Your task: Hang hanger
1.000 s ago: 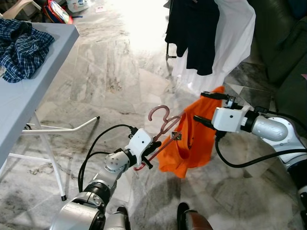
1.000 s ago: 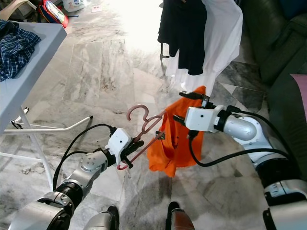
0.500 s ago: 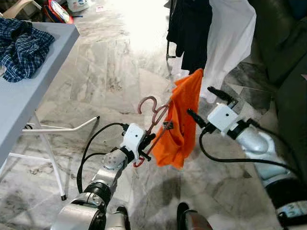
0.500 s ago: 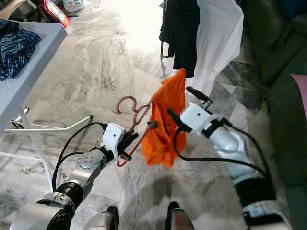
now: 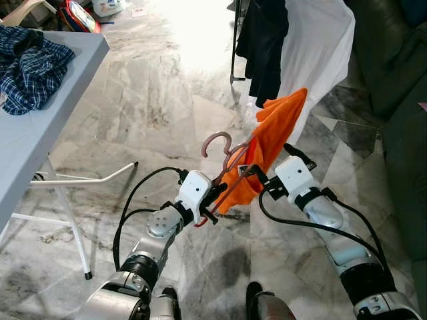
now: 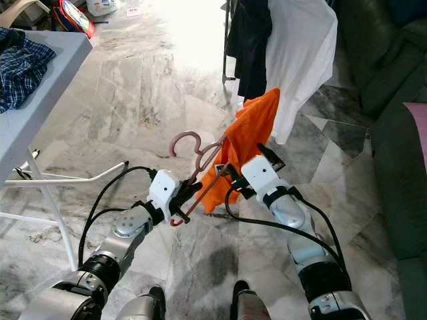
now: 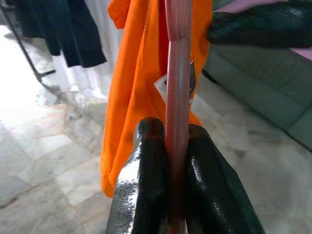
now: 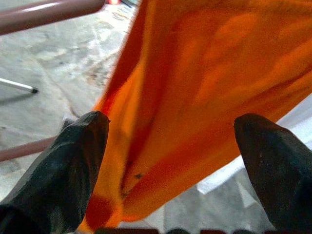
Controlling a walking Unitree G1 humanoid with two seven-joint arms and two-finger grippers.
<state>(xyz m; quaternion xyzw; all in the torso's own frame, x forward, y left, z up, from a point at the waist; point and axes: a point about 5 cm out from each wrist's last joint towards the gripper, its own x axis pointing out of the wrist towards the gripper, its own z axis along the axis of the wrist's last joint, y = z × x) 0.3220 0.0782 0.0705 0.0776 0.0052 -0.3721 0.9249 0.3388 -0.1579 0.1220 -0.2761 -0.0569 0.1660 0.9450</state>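
Two jaws are at work here. The left gripper (image 7: 176, 204) has its jaws clenched on the lower bar of the hanger (image 5: 225, 175), the dark red rod pinched squarely between both fingers (image 7: 146, 190), as the left wrist view shows. The right gripper (image 8: 170, 161) has its jaws spread wide, one finger to each side of the orange garment (image 5: 272, 143), and by the right wrist view the cloth hangs between them without being pinched. The hanger is held in mid-air above the marble floor (image 5: 160, 100), tilted, with its hook (image 5: 217, 142) uppermost and pointing away from the robot; the orange garment is draped over one end of it and bunched rather than spread. Beyond it stands a clothes rack (image 5: 235, 47) carrying a dark garment (image 5: 263, 40) and a white garment (image 5: 317, 47); the rail itself is out of frame. A counter (image 5: 40, 127) with a plaid shirt (image 5: 30, 63) lies to the robot's left, well apart. Judged from this, the step in hand is settling the garment on the hanger before carrying it to the rack. To do it well, the left grip should stay firm and the hanger be brought nearer level, while the right jaws close on the cloth edge only, clear of the rod, and draw it across the shoulder. The loose drape looks liable to slide off if the hanger tilts further.
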